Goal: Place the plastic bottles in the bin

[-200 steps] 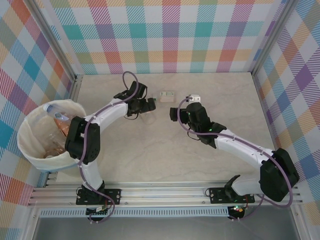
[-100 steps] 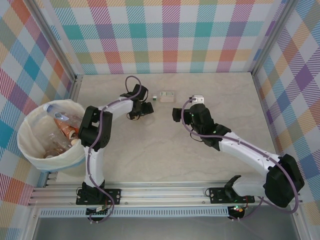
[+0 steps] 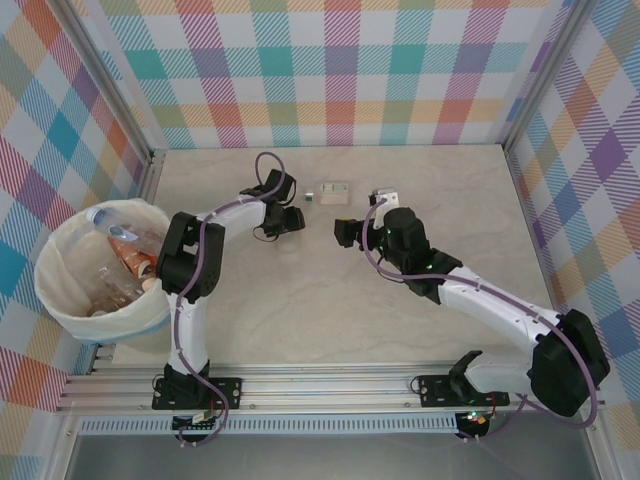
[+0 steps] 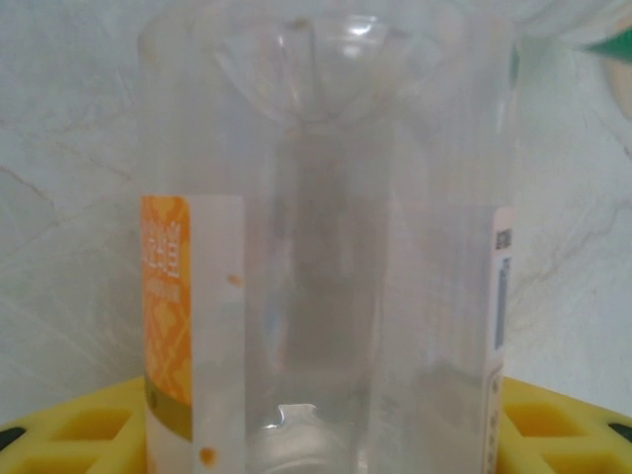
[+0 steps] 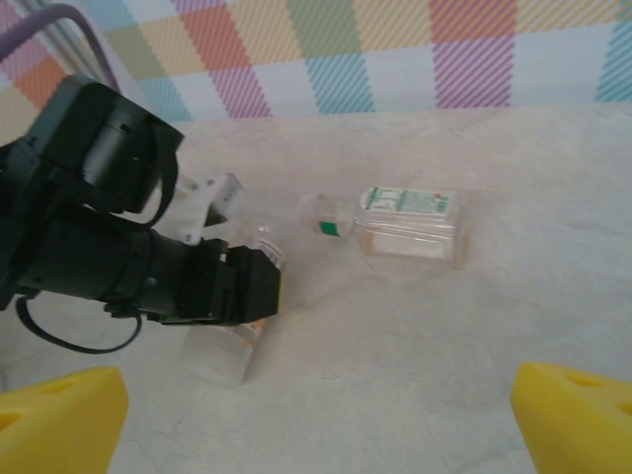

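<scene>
**A:** How should this grab go?

**B:** The left tool (image 3: pixel 288 220) straddles the orange-label bottle (image 4: pixel 316 247), which lies on the table (image 3: pixel 330 310) toward 12 o'clock. Squeeze mid-body, gently, because it looks thin and could crush or slip. Then lift clear and swing to the bin (image 3: pixel 95 322) at 9 o'clock.

**A:** What's unclear?

**B:** I cannot tell whether its pads (image 4: pixel 69 430) touch, and the bottle's near end is cut off. The right tool (image 3: pixel 346 232) gapes wide and empty, near the green-cap bottle (image 5: pixel 410 225).

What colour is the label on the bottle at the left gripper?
Orange and white label on the clear bottle; clearest in the left wrist view.
</scene>
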{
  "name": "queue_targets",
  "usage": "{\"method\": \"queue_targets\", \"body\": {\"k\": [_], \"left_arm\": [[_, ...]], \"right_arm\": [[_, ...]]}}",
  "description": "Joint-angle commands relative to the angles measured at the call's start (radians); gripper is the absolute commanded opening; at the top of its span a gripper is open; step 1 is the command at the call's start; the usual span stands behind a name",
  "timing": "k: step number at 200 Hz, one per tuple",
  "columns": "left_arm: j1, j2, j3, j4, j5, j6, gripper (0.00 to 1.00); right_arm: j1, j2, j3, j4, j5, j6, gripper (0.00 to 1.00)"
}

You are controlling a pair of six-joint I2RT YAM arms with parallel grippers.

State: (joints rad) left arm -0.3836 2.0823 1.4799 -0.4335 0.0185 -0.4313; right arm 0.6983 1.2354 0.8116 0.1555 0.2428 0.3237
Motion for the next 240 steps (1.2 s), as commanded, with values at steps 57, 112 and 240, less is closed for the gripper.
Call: {"method": "queue_targets", "body": {"k": [57, 112, 240], "left_arm": [[-0.004, -0.265, -0.157, 0.080, 0.080, 0.043, 0.45], [-0.033, -0.539, -0.262, 0.126, 0.115, 0.097, 0.42], [-0.031, -1.034, 0.051, -0.387, -0.518, 0.259, 0.41]], "right_arm": [[0.003, 0.077, 0.056, 0.056, -0.092, -0.037, 1.00], [0.002, 0.133, 0.088, 0.082, -0.094, -0.021, 1.00], [0.003, 0.299, 0.177, 0.178, -0.099, 0.015, 1.00]]}}
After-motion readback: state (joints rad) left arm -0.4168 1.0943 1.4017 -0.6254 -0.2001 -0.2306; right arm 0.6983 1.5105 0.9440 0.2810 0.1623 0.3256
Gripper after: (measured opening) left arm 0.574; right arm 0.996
